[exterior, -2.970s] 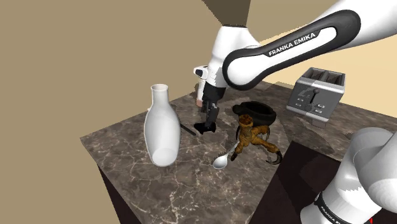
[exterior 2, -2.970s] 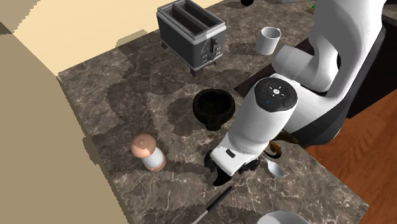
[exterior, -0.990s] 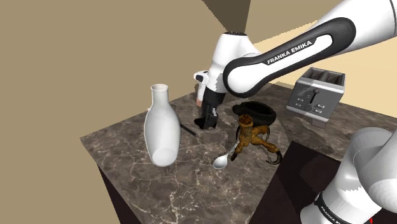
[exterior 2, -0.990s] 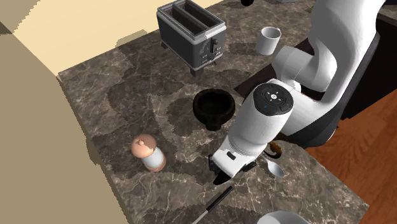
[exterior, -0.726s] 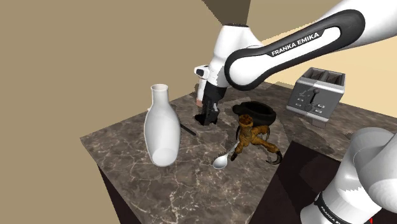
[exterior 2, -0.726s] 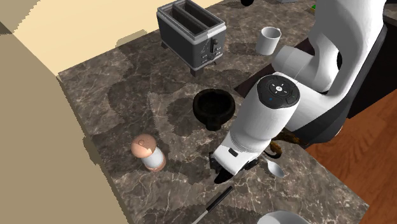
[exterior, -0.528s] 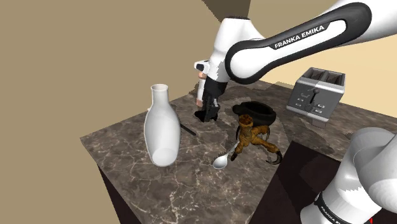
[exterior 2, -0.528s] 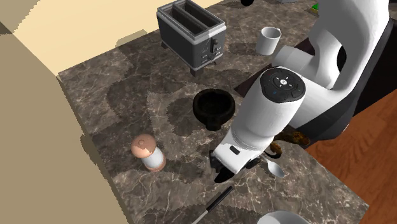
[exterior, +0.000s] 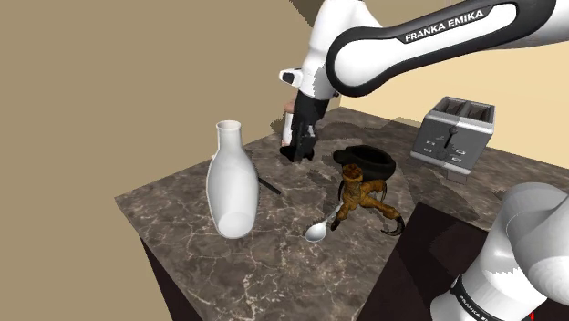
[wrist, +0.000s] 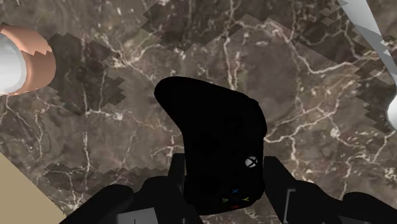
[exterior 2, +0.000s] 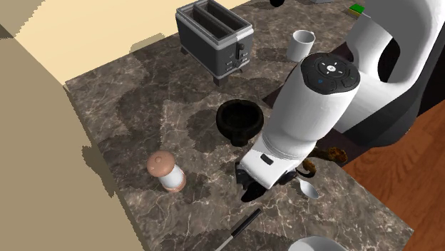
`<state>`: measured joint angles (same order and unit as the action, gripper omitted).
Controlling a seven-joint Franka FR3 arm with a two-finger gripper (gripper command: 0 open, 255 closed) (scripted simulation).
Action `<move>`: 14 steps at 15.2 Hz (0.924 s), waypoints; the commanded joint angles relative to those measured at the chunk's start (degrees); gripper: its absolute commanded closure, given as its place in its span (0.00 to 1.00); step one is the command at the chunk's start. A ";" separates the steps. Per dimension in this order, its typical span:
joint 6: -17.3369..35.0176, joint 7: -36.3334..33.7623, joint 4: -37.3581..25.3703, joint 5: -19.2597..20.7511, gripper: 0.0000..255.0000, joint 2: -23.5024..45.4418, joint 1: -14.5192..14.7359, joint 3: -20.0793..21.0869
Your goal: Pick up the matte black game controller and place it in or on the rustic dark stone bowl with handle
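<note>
1. Counter [exterior: 274, 246] first, since it's the biggest thing: a dark marbled slab. I'm placing everything else off the bowl.
2. White arm [exterior: 429, 41] arcs over and comes down just beside the bowl, on the shoulder view's left of it.
3. Toaster [exterior 2: 214, 36] sits well apart from the bowl, toward the second exterior view's top. The white vase [exterior: 230, 182] stands well apart from the bowl too, off to the shoulder view's left. Neither looks in the way to me.
4. Bowl [exterior 2: 239, 120] is dark and round, sits upright on the counter, and as far as I can see there's nothing in it. So the placing half isn't done.
5. Controller [wrist: 216, 140] is plain black and looks to be up off the counter. It's near the bowl but not over it. I'd call the pick-up half done.
6. Gripper [exterior: 296, 150] hangs above the slab, with the fingers [wrist: 275, 184] pinching the controller from both sides. My guess at what's left: a short carry over the bowl, lower it, let go.
7. Small stuff:
   - A brown claw-like thing [exterior: 363, 196] and a spoon [exterior: 316, 231] sit just in front of the bowl in the shoulder view.
   - A pink-capped shaker [exterior 2: 165, 171] is off to the bowl's lower left in the second exterior view.
   - None of it seems to be on the way to the bowl.
</note>
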<state>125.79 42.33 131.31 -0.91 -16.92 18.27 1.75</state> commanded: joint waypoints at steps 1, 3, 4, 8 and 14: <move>-1.75 -0.09 -1.35 0.01 1.00 -0.39 0.02 0.04; -3.33 -0.09 -2.60 0.02 1.00 -0.71 0.02 0.03; -4.12 -0.09 -3.24 0.02 1.00 -0.85 0.01 0.02; -7.24 -0.11 -5.93 0.04 1.00 -1.28 0.00 -0.01; -10.88 0.98 -7.78 0.05 1.00 -3.07 -0.37 -0.79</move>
<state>115.25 42.83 122.90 -0.85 -19.02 18.05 1.30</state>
